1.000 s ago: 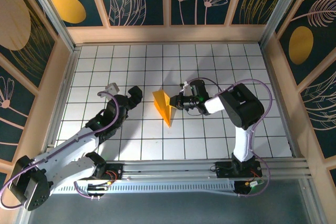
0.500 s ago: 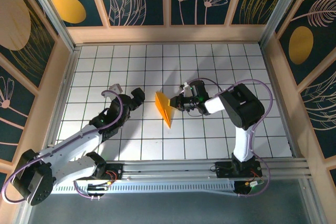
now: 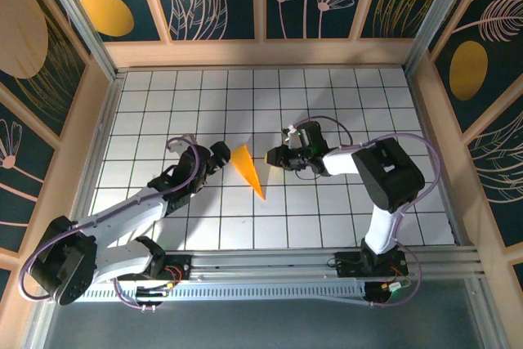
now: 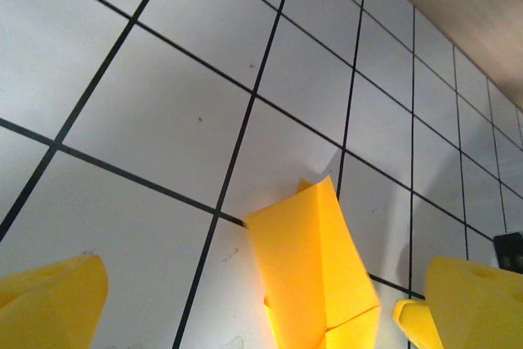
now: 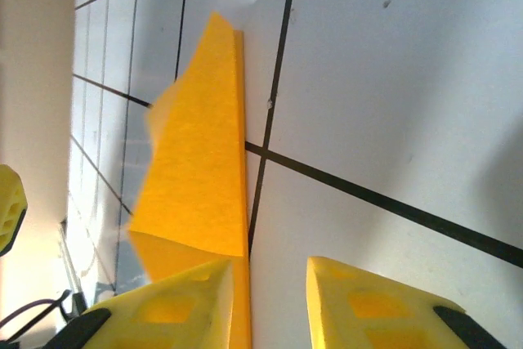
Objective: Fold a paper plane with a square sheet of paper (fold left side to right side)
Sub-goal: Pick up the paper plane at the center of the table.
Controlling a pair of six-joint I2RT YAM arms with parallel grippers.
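The paper plane (image 3: 247, 171) lies on the table (image 3: 327, 104) between the two pincers. It is a narrow wedge with its point toward the near edge and its broad end farther away.

The left pincer (image 3: 221, 155) sits just left of the broad end. Its fingers (image 4: 49, 304) are spread wide, with the paper (image 4: 310, 267) ahead of the gap and not gripped.

The right pincer (image 3: 272, 157) sits just right of the paper. Its fingers (image 5: 384, 308) are parted and hold nothing. The folded edge (image 5: 200, 177) runs beside one finger; contact cannot be determined.

Status: the left-to-right fold appears made. The upper layer stands slightly raised, so pressing the crease is probably left to do.
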